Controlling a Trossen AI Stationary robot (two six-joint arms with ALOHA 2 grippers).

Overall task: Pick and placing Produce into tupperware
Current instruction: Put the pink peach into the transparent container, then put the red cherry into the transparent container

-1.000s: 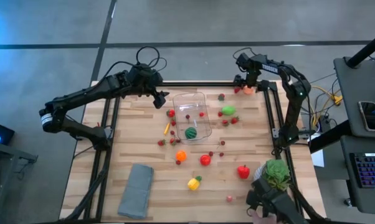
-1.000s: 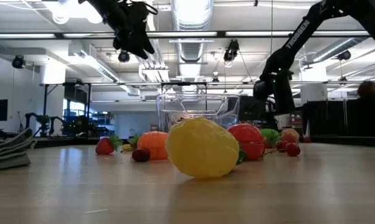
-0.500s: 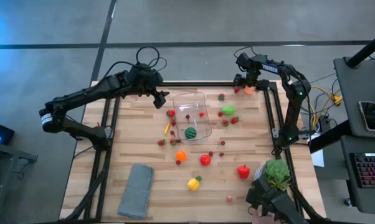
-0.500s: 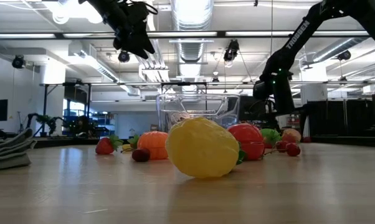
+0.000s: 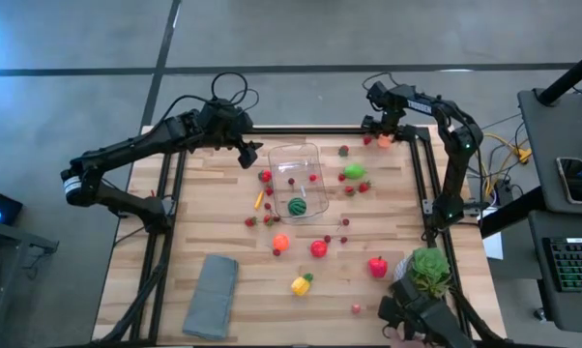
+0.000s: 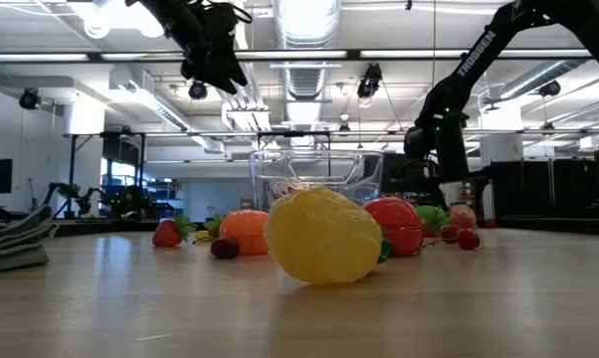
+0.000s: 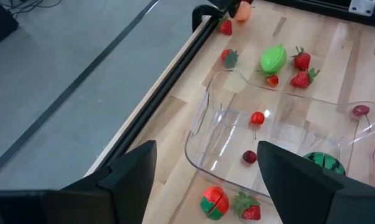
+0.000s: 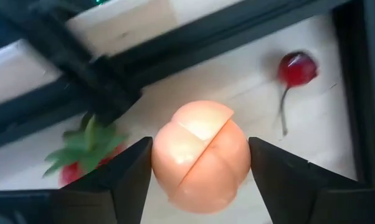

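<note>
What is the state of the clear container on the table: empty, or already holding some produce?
Holding some. The tupperware contains a green watermelon piece and two small red cherries, seen through its clear walls; most produce lies outside on the table.

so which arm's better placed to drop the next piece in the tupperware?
Right. Its gripper already brackets the peach at the table's far right corner. The left gripper hangs open and empty beside the tupperware.

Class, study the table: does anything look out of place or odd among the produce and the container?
Most produce lies scattered loose around the tupperware, which holds only a few pieces. A peach sits at the far table edge, between the right claw fingers.
</note>
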